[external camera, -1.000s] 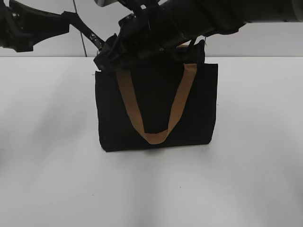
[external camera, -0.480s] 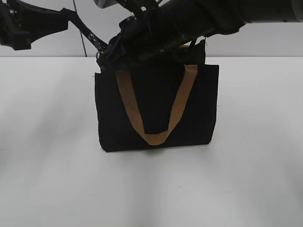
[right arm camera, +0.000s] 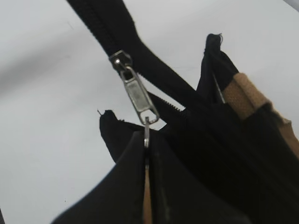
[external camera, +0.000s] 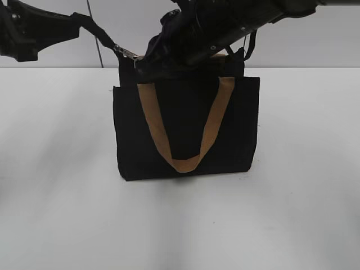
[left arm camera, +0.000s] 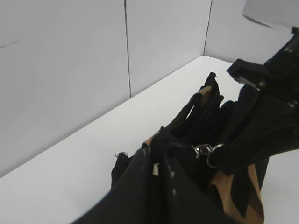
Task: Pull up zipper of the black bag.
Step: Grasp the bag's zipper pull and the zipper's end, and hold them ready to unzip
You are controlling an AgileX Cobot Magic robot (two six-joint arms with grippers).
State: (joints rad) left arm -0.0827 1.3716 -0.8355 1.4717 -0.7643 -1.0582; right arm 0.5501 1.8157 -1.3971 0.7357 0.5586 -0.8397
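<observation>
Right wrist view showed you the zipper (right arm camera: 135, 95): its silver pull tab's ring was pinched between the right fingers (right arm camera: 146, 154), pressed together, above the black bag (external camera: 185, 126), which stood upright on the white table (external camera: 292, 214). Your left fingers (left arm camera: 159, 158) were closed on the zipper's black tail end at the bag's top left corner.

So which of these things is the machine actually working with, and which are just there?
Part of the job:
- black bag, standing on the table
- zipper, its silver pull tab ring pinched by the right claw
- left claw, gripping the zip tape's end

Just there:
- white table
- tan handle, hanging loose down the bag's front
- wall panels behind
</observation>
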